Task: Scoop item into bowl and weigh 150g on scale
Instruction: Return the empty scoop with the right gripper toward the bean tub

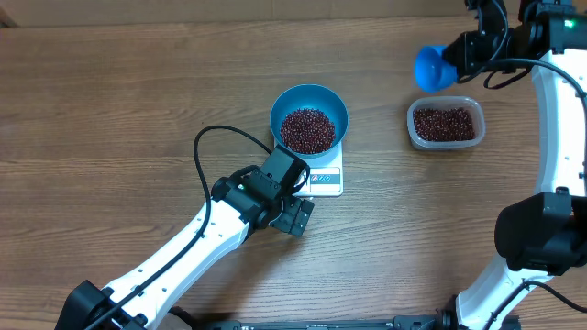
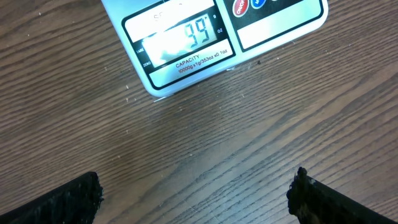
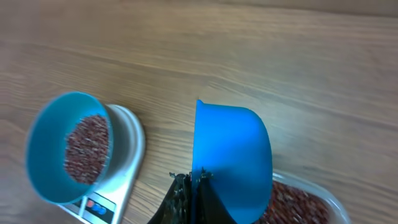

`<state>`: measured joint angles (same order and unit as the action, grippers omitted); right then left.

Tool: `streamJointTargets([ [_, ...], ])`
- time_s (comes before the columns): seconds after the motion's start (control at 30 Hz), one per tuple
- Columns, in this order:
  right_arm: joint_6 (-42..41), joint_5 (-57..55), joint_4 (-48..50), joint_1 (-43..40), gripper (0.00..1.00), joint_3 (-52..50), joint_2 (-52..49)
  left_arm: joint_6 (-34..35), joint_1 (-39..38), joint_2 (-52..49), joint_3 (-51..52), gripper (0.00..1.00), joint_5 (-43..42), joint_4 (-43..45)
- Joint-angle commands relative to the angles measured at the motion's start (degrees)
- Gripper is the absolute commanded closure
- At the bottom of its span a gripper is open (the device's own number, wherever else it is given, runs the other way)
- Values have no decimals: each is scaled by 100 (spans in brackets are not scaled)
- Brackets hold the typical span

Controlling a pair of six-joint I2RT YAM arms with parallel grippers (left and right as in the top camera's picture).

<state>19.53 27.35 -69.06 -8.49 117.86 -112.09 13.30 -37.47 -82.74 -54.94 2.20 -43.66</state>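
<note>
The blue bowl (image 1: 312, 93) stands on the white scale (image 1: 326, 180) with a heap of dark red-brown beans (image 1: 306, 129) inside. In the left wrist view the scale's display (image 2: 183, 43) sits just ahead of my left gripper (image 2: 196, 194), which is open over bare wood. That gripper (image 1: 298, 216) lies at the scale's front edge. My right gripper (image 1: 461, 53) is shut on the handle of a blue scoop (image 1: 429, 68), raised at the back right. The right wrist view shows the scoop (image 3: 233, 158), no beans showing in it, pinched by the gripper (image 3: 191, 179), with bowl (image 3: 48, 134) and beans (image 3: 87, 149) at left.
A clear plastic tub (image 1: 446, 124) of more beans sits right of the bowl, under the scoop, and its edge (image 3: 298, 199) shows in the right wrist view. A black cable (image 1: 206, 147) loops over the table left of the scale. The right arm's white links (image 1: 559, 137) run down the right side.
</note>
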Motion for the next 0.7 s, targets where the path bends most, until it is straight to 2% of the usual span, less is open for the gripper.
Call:
streamJointTargets([
  [0.0, -2, 535, 103, 17, 96, 173, -24, -68, -4, -9, 4, 0, 31, 20],
  [0.4, 20, 330, 557, 17, 96, 173, -24, -68, -4, -9, 4, 0, 33, 20],
  [0.67, 17, -210, 509, 17, 96, 173, -24, -68, -4, -9, 4, 0, 31, 22],
])
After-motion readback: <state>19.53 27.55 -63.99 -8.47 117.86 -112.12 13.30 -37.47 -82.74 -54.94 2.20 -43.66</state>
